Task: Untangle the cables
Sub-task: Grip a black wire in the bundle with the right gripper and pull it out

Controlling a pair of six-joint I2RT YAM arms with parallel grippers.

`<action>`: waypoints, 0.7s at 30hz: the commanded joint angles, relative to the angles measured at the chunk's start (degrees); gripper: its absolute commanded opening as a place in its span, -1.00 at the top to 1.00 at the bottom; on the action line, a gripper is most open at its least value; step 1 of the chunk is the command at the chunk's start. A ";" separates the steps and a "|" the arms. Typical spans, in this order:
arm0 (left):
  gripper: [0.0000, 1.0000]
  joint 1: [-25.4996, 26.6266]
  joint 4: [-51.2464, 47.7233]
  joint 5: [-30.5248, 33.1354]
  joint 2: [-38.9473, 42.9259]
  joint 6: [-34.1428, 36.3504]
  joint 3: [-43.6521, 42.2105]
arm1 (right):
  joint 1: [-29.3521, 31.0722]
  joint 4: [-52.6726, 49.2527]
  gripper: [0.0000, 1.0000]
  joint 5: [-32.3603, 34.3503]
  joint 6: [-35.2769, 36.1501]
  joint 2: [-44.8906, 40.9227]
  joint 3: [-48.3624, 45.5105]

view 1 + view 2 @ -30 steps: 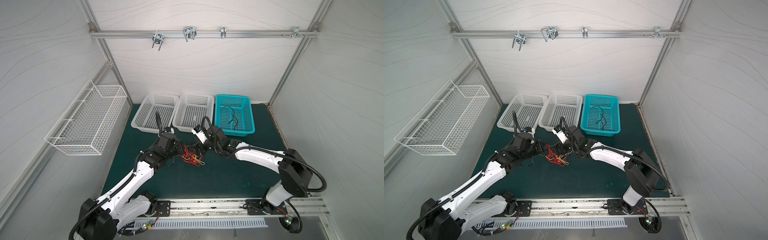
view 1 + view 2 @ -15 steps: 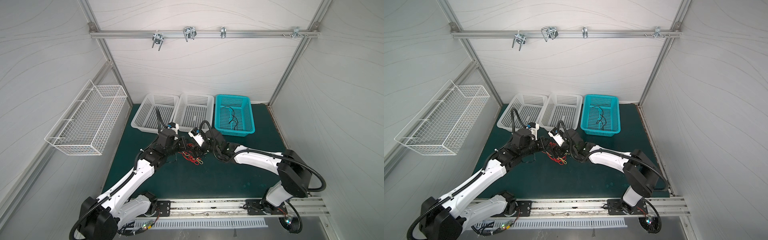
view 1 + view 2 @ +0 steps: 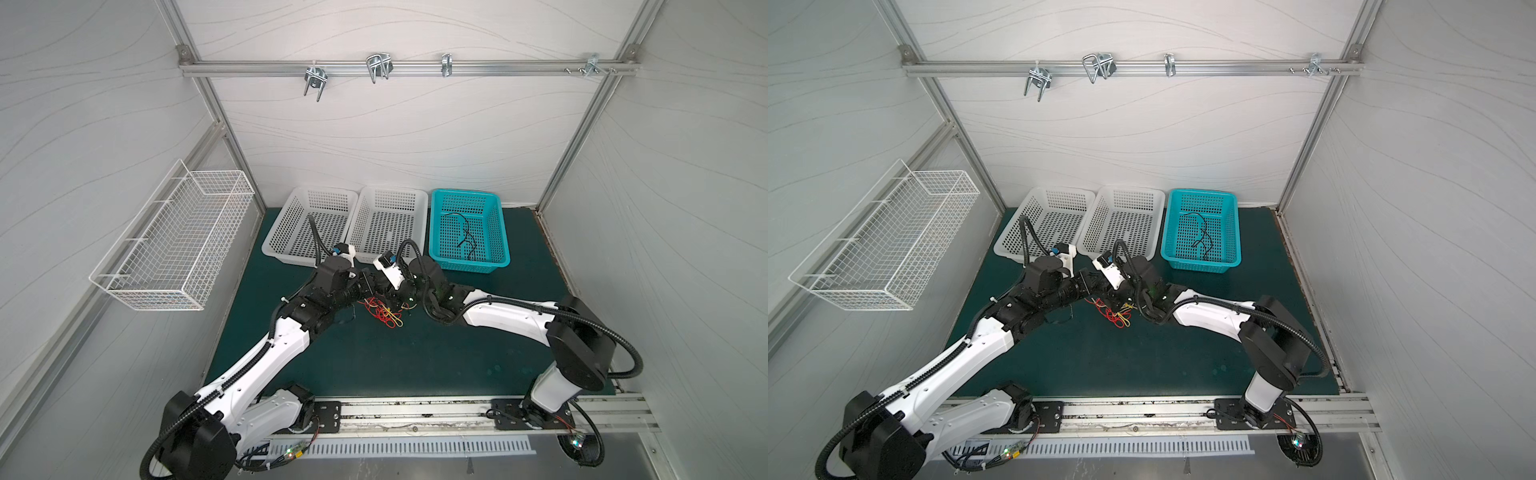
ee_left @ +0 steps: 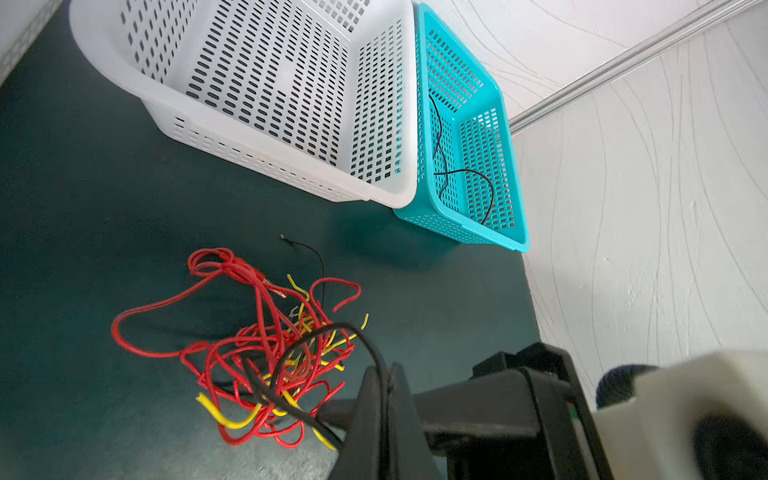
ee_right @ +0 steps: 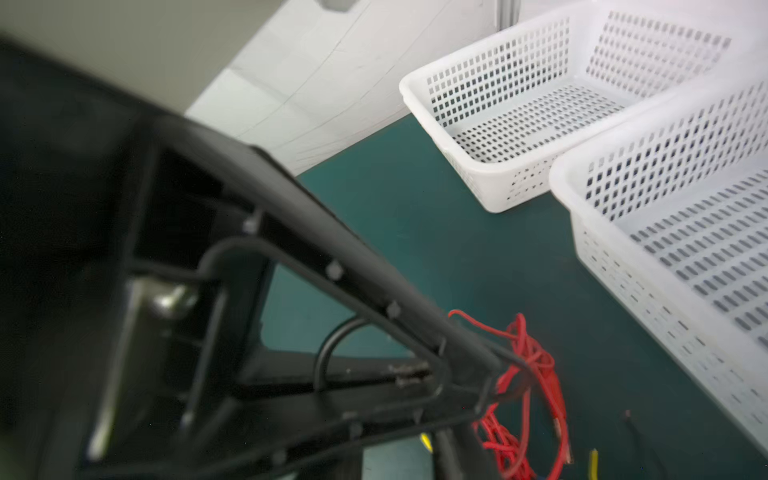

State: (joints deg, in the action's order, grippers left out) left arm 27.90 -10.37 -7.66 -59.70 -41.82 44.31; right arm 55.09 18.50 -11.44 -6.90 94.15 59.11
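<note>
Spreading under everything, the dark green desk (image 3: 415, 365) carries two white baskets (image 3: 286, 224) and a teal basket (image 3: 469, 266) along its far edge, the teal one with one black cable (image 3: 465, 237) lying in it. The left arm (image 3: 270, 353) and right arm (image 3: 511, 320) lean in from their own sides and meet mid-desk, just in front of the white baskets. They meet over the tangle (image 3: 384, 311) of red, yellow and black cables, which rests on the desk between the two wrists, so neither arm is clearly nearer. The left jaws are pressed flat together on a black strand (image 4: 332, 327). From that pinch it arcs up and back into the heap, its run pointing toward the right arm, so freeing it looks to me like a draw away from the right side. The right jaws are narrowed to a point with their tips among the red strands (image 5: 519, 328), but blur stops me telling whether anything is pinched there. A second thin black end (image 4: 309, 249) with a small connector trails out of the heap toward the baskets. In both top views the wrists cover the jaws and the far half of the tangle. How the black strand threads through the reds cannot be made out.
</note>
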 commanded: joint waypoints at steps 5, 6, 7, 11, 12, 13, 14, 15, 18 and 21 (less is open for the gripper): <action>1.00 0.29 2.03 0.45 1.43 -0.81 -0.63 | 0.02 4.13 0.98 4.38 -0.57 -0.54 -0.35; 1.00 0.26 1.73 0.69 1.51 -0.72 -0.68 | 0.02 3.80 1.00 5.29 -0.19 -0.94 -0.56; 1.00 0.28 1.26 1.01 1.60 -0.55 -0.72 | 0.01 3.15 1.00 6.57 0.28 -1.45 -0.66; 0.26 0.30 -1.26 3.81 3.01 0.58 -1.25 | -0.16 -1.17 1.00 12.63 2.14 -3.92 -0.25; -0.03 0.28 -1.37 5.05 3.64 0.75 -1.85 | -0.25 -2.28 1.00 13.36 2.90 -4.64 0.01; -0.27 0.27 -1.32 6.34 4.43 1.02 -2.55 | -0.25 -3.34 1.00 13.87 3.64 -5.53 0.33; -0.43 0.30 -1.38 7.63 4.97 1.14 -3.34 | -0.25 -4.39 1.00 14.03 4.26 -6.22 0.81; -0.58 0.20 -1.71 9.18 5.81 1.21 -4.12 | -0.33 -5.89 1.00 14.50 4.74 -7.00 1.57; -0.77 0.02 -3.08 12.98 7.69 1.45 -5.93 | -0.42 -8.87 1.00 14.43 6.34 -9.41 3.64; -0.79 -0.04 -3.92 14.23 8.89 2.03 -7.25 | -0.49 -9.71 1.00 12.90 8.10 -11.98 4.88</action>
State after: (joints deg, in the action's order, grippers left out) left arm 27.90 -13.91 2.39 -52.07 -40.62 37.45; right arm 54.85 10.48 1.28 -2.09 85.78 61.36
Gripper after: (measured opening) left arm 0.893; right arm 0.055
